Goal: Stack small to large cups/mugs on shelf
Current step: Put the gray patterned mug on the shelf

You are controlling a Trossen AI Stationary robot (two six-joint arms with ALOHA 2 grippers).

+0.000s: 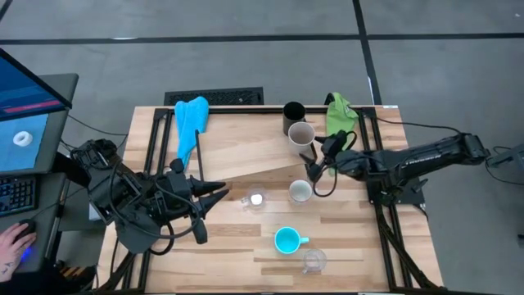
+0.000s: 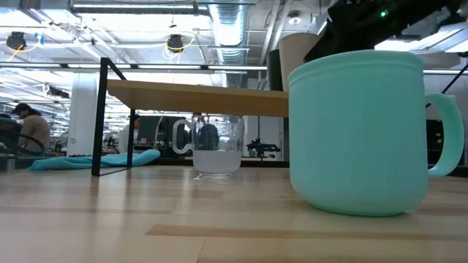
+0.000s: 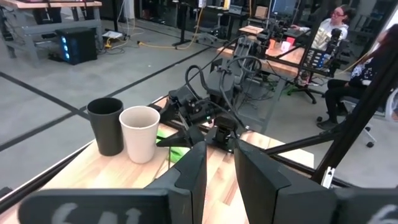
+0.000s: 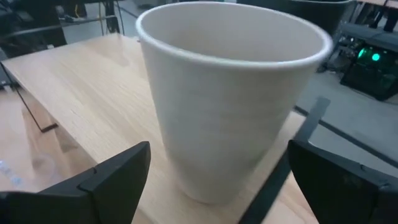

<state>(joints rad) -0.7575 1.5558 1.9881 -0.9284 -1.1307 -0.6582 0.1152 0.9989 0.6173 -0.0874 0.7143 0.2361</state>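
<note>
The shelf (image 1: pixel 246 156) is a light board on a black wire frame. At its right end the black cup (image 1: pixel 293 115) and the beige-grey cup (image 1: pixel 301 135) stand upright side by side. My right gripper (image 1: pixel 315 161) is open; its fingers stand on either side of the beige-grey cup (image 4: pixel 230 106) without touching it. On the table stand the white mug (image 1: pixel 300 191), a clear glass (image 1: pixel 255 199), the turquoise mug (image 1: pixel 286 240) and a second clear glass (image 1: pixel 313 260). My left gripper (image 1: pixel 219 192) waits left of the first glass, open by a narrow gap (image 3: pixel 219 177).
A blue cloth (image 1: pixel 192 119) lies at the shelf's far left corner and a green cloth (image 1: pixel 338 111) lies beyond the cups. In the low view the turquoise mug (image 2: pixel 358 131) fills the foreground beside the glass (image 2: pixel 217 150). People sit in the room behind.
</note>
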